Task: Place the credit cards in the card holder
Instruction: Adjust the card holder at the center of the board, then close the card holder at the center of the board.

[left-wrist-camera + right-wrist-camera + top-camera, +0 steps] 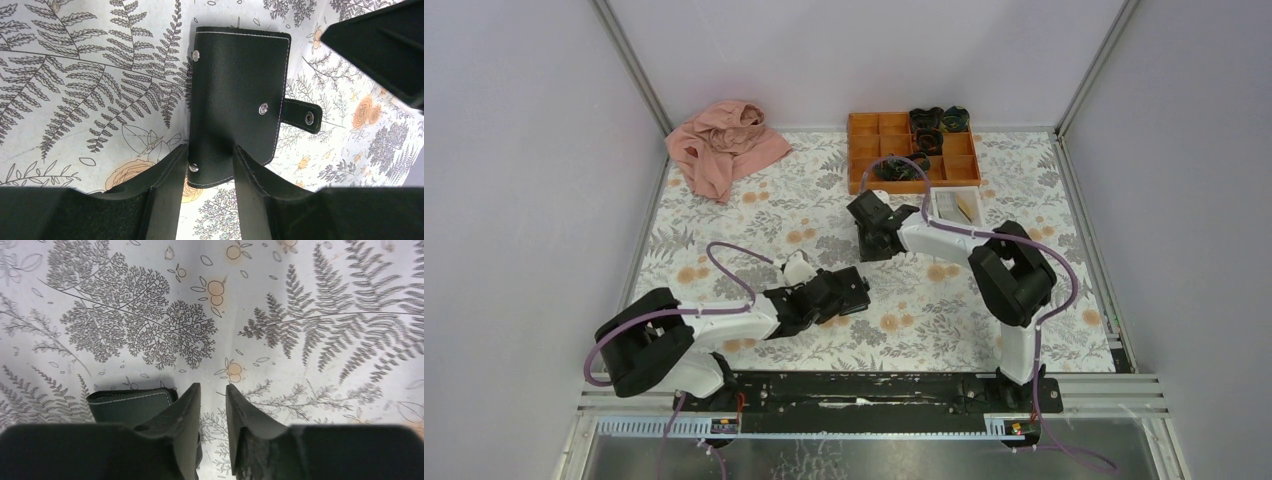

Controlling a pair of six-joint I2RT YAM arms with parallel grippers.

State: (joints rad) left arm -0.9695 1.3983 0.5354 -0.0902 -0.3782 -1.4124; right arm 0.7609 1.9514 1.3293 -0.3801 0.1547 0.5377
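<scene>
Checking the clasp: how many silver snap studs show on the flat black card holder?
4 on the black card holder: upper-left stud, lower-left stud, right-centre stud, strap-tab stud; underside hidden.

Legible text: none could be read in any view.
Card holder (235, 95): its black cover showed no lettering or brand.
Base rail (874, 388): pale marks, lower middle of the frame, were too small to read.

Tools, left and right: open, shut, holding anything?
Left tool: partly open over one end of the wallet, apparently not gripping it.
Right tool: slightly open, empty.
</scene>
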